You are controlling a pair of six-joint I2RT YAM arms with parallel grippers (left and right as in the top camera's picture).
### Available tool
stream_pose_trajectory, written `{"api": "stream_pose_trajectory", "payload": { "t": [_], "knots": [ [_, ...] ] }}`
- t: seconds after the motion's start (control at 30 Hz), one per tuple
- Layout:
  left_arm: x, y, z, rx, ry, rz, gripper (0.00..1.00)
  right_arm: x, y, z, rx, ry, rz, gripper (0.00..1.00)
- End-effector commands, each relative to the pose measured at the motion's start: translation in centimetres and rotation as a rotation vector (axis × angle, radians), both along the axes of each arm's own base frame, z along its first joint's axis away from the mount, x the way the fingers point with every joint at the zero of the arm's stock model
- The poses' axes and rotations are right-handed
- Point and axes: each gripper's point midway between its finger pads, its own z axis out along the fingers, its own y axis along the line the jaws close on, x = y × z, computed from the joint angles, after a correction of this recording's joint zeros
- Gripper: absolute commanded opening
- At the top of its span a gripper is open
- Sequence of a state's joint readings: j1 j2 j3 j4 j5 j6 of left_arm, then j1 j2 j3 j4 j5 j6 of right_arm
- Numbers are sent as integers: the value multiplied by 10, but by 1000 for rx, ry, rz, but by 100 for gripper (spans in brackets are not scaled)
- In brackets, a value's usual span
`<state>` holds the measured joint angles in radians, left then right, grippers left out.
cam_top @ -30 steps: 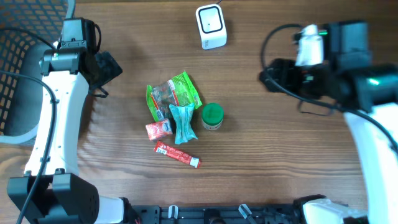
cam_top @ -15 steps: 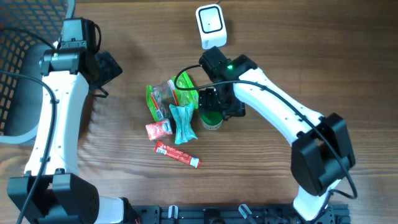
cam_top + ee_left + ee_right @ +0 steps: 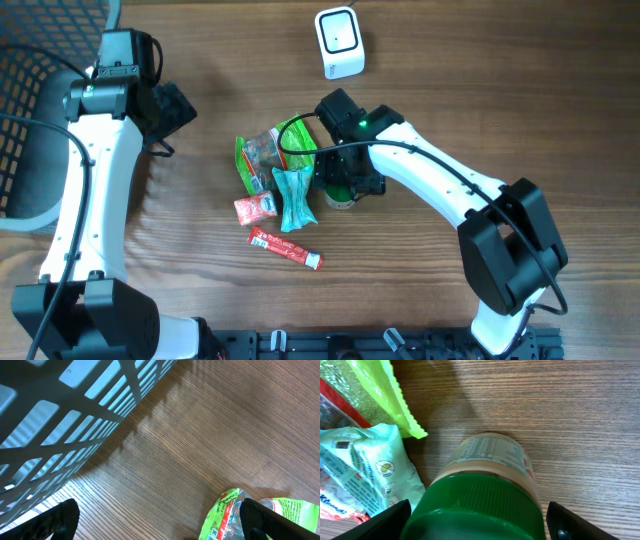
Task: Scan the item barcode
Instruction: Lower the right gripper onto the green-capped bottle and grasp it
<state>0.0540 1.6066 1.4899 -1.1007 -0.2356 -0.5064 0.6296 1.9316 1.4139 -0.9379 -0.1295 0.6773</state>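
Right gripper [image 3: 477, 519] spread wide; green-lidded jar [image 3: 490, 460] sits between its fingers, bottom centre of the wrist view. Left gripper [image 3: 160, 516] spread, near the basket [image 3: 75, 410].

The jar [image 3: 485, 495] stands on the desk [image 3: 450, 60], just right of a heap of packets [image 3: 270, 160]. The scanner [image 3: 340, 43] sits behind them, and a basket [image 3: 25, 110] is at the far left.

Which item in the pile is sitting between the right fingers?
The green-lidded jar, the only upright round container. The open right fingers flank its lid; the rest are flat packets beside it.
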Motion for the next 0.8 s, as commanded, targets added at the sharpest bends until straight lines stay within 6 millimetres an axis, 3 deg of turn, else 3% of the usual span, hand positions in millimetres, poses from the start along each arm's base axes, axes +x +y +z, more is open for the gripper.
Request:
{"api": "stream_pose_trajectory", "payload": {
  "t": [0.0, 0.17, 0.37, 0.57, 0.67, 0.77],
  "knots": [
    [1, 5, 8, 14, -19, 8, 100, -2, -3, -6, -21, 13, -12, 87],
    [1, 5, 8, 14, -19, 8, 100, -4, -7, -15, -76, -16, -14, 86],
    [1, 5, 8, 14, -19, 8, 100, -2, -4, -15, -79, -37, -6, 79],
    [1, 5, 8, 14, -19, 8, 100, -3, -19, -18, -157, -51, 22, 69],
    [1, 5, 8, 14, -19, 8, 100, -4, -21, -18, -166, -55, 100, 71],
    [1, 5, 8, 14, -19, 8, 100, -6, -19, -18, -156, -41, 53, 83]
  ]
}}
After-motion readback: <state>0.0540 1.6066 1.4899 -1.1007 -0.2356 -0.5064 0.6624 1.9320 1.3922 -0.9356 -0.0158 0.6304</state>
